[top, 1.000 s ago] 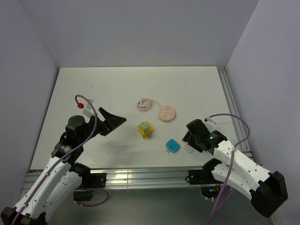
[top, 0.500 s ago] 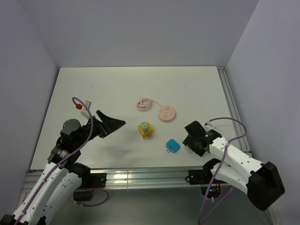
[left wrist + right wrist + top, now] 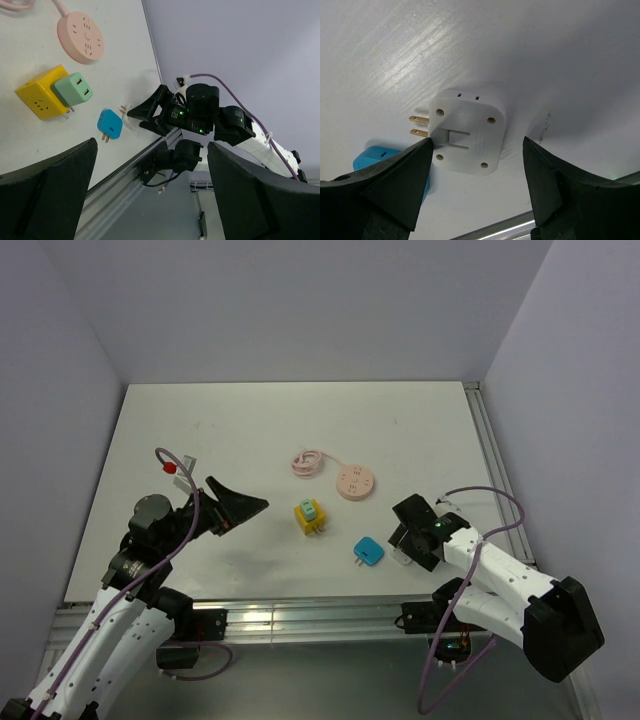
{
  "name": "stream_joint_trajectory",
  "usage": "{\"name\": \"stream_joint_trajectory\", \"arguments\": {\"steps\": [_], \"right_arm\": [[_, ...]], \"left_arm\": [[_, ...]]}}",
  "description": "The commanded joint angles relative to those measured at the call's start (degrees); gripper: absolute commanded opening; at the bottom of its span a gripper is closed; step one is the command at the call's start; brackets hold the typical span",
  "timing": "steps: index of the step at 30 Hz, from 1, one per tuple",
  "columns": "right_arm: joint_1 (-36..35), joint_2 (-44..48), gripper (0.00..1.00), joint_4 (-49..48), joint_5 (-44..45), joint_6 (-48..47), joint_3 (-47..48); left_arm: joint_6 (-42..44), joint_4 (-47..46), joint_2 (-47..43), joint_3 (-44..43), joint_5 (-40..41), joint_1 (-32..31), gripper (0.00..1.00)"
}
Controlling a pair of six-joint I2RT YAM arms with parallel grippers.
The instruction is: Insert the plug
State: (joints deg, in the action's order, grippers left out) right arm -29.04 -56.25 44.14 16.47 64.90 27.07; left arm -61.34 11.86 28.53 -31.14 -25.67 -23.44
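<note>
1. While both arms reach over a white tabletop (image 3: 250, 420), a white square plug adapter with two brass prongs (image 3: 467, 132) lies on the table near its front right edge, directly under the right gripper (image 3: 403, 540).
2. The right gripper's jaws stand apart, with one black finger (image 3: 380, 190) on each side of the adapter. The far finger is clear of it. Whether the near one touches the prongs cannot be told.
3. A small blue plastic plug (image 3: 368, 551) lies just left of the adapter. The adapter's prongs point toward that side.
4. Further left, near the middle of the table, sits a yellow cube socket (image 3: 308, 524) with a mint-green plug (image 3: 311, 508) attached to one face.
5. Behind the cube and slightly right lies a pink round power strip (image 3: 356, 482). Its thin pink cord (image 3: 310, 462) is coiled beside it.
6. The left gripper (image 3: 248, 508) hovers above the table, left of the yellow cube and pointing toward it. Its jaws are spread wide, with nothing between them.
</note>
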Motion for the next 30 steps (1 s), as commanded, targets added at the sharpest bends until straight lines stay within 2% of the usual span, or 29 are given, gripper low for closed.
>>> {"name": "stream_joint_trajectory", "arguments": {"steps": [1,8,13,19,30], "right_arm": [[0.56,-0.97,0.78,-0.11,1.99,0.13,2.64],[1.26,-3.51,0.73,-0.11,1.55,-1.62,3.60],[1.70,-3.96,0.79,-1.16,0.23,-2.50,4.04],[1.88,-4.13,0.78,-1.60,-0.12,-1.89,4.13],[2.32,1.32,0.78,-1.51,0.05,-2.59,4.22]], "left_arm": [[-0.45,-2.36,-0.67,0.28,-1.05,-0.11,0.97],[-0.36,-2.10,-1.02,0.55,-1.05,-0.03,0.97],[-0.01,-2.10,-1.29,0.46,-1.31,-0.03,0.97],[0.17,-2.19,-1.55,1.08,-1.66,-0.11,0.97],[0.70,-2.62,-1.20,1.16,-1.75,-0.11,0.97]]}}
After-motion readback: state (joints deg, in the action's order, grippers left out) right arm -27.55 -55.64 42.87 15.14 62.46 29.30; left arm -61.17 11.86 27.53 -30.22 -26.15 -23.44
